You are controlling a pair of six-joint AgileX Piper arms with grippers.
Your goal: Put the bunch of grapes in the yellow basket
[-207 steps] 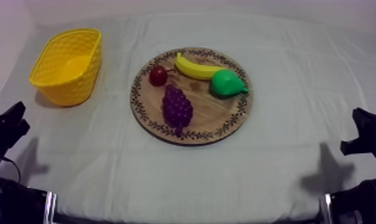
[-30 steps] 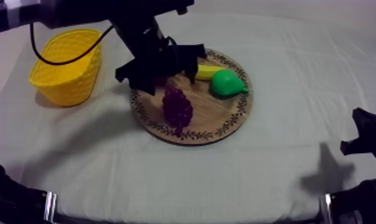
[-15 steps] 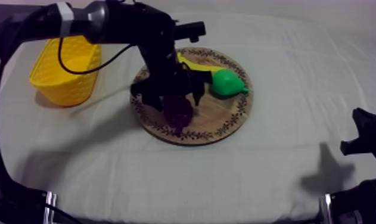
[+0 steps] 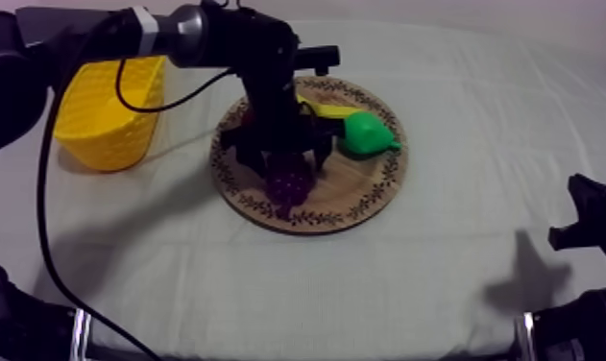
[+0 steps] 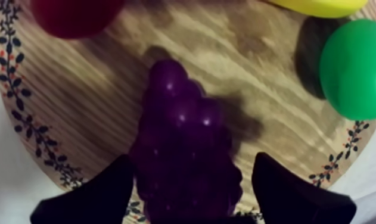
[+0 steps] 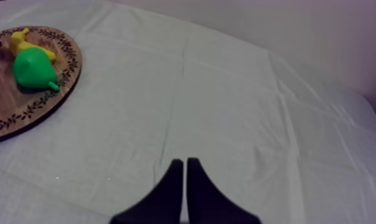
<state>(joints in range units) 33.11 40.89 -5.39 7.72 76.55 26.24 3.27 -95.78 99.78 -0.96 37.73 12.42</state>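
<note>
**Left jaws wide astride the grapes: a slip or a knock is the risk**

The left jaws stand wide apart, 1 black tip on each side of the bunch of grapes [image 5: 187, 149], which lies on the wooden board [image 5: 89, 101] between the small red fruit [image 5: 74, 15] and the near rim. The bunch is dark purple, glossy and knobbly, narrow toward the small red fruit and broad between the jaws. I judge that closing on those rounded beads could let it squirt out or hang crooked. A skewed lift might drop it short of the yellow basket [image 4: 105, 115] or bump the pear [image 5: 357, 68]. The right jaws lie pressed together in a narrow wedge over the bare surface [image 6: 226, 107], well apart from the board.
</note>
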